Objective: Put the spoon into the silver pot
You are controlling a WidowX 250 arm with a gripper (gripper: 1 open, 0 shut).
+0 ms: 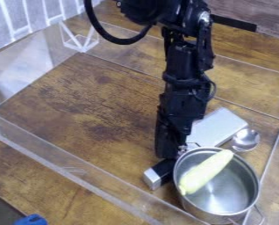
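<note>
The silver pot (230, 195) stands at the front right, round and shiny, with a yellow-green corn-like object (205, 170) leaning inside on its left rim. The spoon (245, 138) shows its small round bowl just behind the pot, beside a grey slab; its handle is hard to make out. My black gripper (166, 158) points almost straight down, right by the pot's left rim, and is shut. I cannot see anything between its fingers. A small pale block (157, 174) lies at its tip.
A flat grey slab (219, 125) lies behind the pot, partly hidden by the arm. Clear plastic walls (60, 141) fence the wooden table on the left, front and right. A blue object (30, 220) sits outside at the front edge.
</note>
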